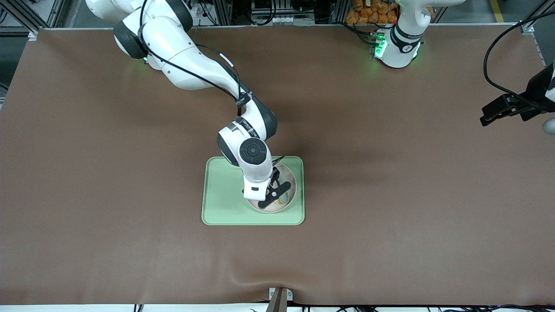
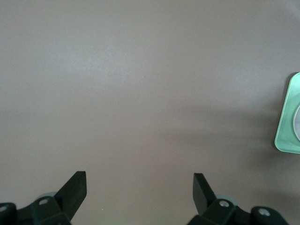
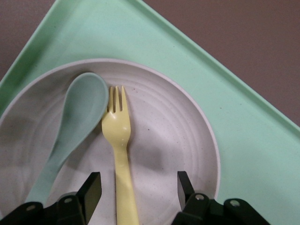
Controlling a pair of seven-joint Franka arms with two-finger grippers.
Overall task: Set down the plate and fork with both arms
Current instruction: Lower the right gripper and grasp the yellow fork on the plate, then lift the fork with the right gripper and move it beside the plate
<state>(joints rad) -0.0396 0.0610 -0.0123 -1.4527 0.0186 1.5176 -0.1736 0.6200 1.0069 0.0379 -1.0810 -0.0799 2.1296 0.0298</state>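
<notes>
- While the right pincer (image 3: 138,192) hangs low over the plate (image 3: 178,136), its jaws stand partly apart astride the fork (image 3: 119,154) handle, gripping nothing yet.
- Fork lies flat in the plate, just beside a teal spoon (image 3: 75,117) — both inside the rim.
- Plate rests on the green tray (image 1: 221,203), at the end toward the left arm's base.
- Left pincer (image 2: 139,187) waits wide and empty, well apart from the tray, over bare bench (image 1: 412,195).
- Judging by this, placing is hardly begun — the fork is ungrasped, the plate untouched.
- From the front, the right wrist hides most of the plate; the fork's handle end is cut off.
</notes>
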